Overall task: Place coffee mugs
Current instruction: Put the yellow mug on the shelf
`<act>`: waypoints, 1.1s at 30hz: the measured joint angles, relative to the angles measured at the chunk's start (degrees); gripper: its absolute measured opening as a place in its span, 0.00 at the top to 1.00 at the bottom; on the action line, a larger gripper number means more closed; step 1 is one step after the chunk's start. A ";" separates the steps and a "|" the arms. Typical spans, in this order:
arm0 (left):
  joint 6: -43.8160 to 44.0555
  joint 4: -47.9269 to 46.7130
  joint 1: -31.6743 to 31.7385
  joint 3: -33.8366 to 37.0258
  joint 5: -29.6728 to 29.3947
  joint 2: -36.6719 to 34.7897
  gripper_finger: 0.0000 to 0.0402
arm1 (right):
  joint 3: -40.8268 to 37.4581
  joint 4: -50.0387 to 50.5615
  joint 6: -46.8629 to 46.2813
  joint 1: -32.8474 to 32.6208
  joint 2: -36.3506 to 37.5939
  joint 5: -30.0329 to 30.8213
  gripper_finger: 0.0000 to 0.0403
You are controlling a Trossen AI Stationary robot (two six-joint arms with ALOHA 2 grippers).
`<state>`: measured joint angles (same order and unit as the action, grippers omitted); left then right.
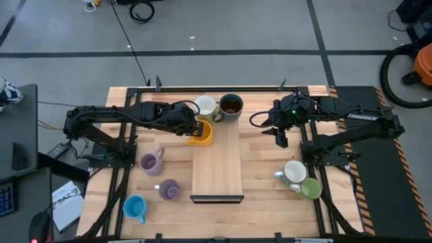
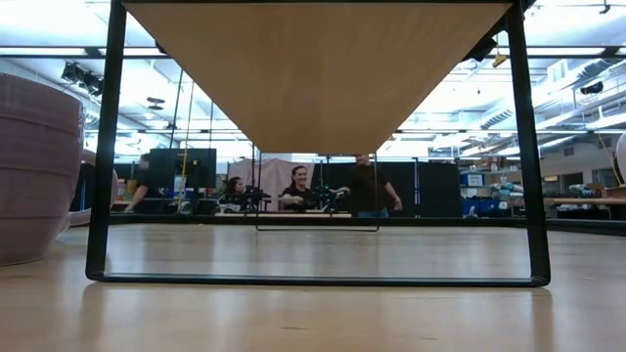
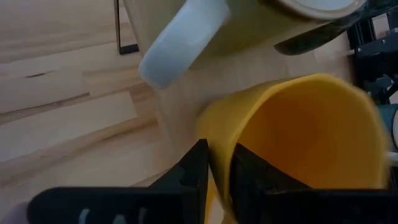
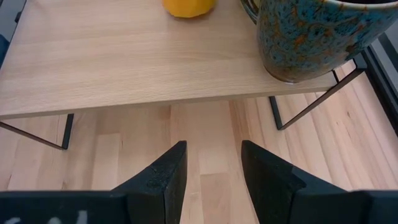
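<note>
a robotics lab – open hall, strip ceiling lights (image 2: 59, 51), people at benches (image 2: 293, 191), taped floor (image 1: 270, 40).

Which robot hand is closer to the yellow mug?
Left. The left gripper pinches the yellow mug by its rim on the shelf; the right gripper hangs off the shelf's far side, empty.

pale wood table (image 1: 270, 202), glossy ceramic mugs (image 1: 201, 135)

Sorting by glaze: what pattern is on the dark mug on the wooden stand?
The dark mug has blue-and-orange speckles, clearest in the right wrist view.
</note>
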<state>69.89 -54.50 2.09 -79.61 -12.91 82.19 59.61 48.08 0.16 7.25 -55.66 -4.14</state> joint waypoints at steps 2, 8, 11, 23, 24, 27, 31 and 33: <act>0.02 0.19 0.00 -0.10 -0.01 0.00 0.82 | 0.00 0.01 0.00 0.00 0.00 0.00 0.61; 0.04 0.09 -0.01 -0.11 0.02 0.00 0.75 | 0.00 0.01 0.00 0.00 0.00 0.00 0.61; 0.04 0.04 0.00 -0.11 0.00 0.00 0.74 | 0.00 0.01 0.00 0.00 0.00 0.00 0.61; -0.02 3.97 0.00 -0.11 -0.02 -1.13 0.74 | 0.02 0.01 0.00 0.00 0.00 0.00 0.61; -0.02 4.06 0.00 -0.11 -0.01 -1.27 0.74 | 0.02 0.03 -0.01 0.00 0.00 -0.01 0.61; -0.04 4.09 -0.02 -0.07 -0.46 -1.70 0.74 | 0.02 0.04 -0.02 -0.02 0.02 0.00 0.61; -0.34 3.94 0.00 -0.06 -0.66 -3.14 0.74 | 0.02 0.06 -0.01 -0.01 0.02 0.00 0.61; -0.62 3.54 -0.01 -0.02 -0.61 -4.26 0.74 | 0.02 0.06 -0.02 -0.02 0.01 -0.02 0.61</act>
<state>69.26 -50.96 2.08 -79.64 -13.52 77.93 59.64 48.15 0.14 7.22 -55.65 -4.16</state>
